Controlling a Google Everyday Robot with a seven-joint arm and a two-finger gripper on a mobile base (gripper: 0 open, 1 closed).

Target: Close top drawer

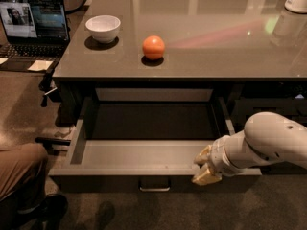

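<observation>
The top drawer point(144, 153) is pulled far out from under the grey tabletop point(201, 56). Its lighter grey floor shows, and nothing lies on the part I see. Its small metal loop handle point(154, 185) sits at the centre of the flat front. My gripper point(206, 168), tan at the tip of a white arm point(268, 143), is at the right part of the drawer's front edge, touching or very near it, right of the handle.
On the tabletop stand a white bowl point(103, 28) and an orange ball point(153, 47). An open laptop point(32, 23) sits at the far left. A person's leg and shoe point(21, 186) are at the lower left. A narrower dark drawer column point(268, 104) is at the right.
</observation>
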